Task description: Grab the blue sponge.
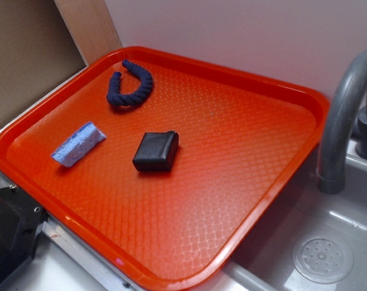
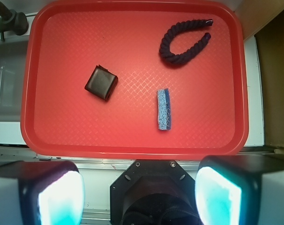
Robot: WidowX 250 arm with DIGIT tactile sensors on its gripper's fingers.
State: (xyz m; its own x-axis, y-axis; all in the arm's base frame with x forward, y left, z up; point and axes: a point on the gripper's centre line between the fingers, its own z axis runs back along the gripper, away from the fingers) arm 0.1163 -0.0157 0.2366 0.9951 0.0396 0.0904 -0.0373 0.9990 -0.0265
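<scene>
Inside red tray (image 2: 132,143): blue sponge (image 2: 164,109), black block (image 2: 100,82), navy rope (image 2: 184,42); hand (image 2: 139,192) apart, empty.

Three things on a tray (image 1: 280,182) beside a sink (image 1: 329,242)
The sponge (image 1: 79,143) lies left of the block (image 1: 156,151), apart from it; the rope (image 1: 131,86) lies behind both, near the back rim

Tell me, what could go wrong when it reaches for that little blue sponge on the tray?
The blue sponge is narrow and lies on a textured red tray, so badly aligned jaws might nudge it away rather than grip it. The gripper is open and sits high over the tray's near edge, so a long descent leaves room for drift. The black block and navy rope lie apart, so a mix-up seems less likely.
</scene>
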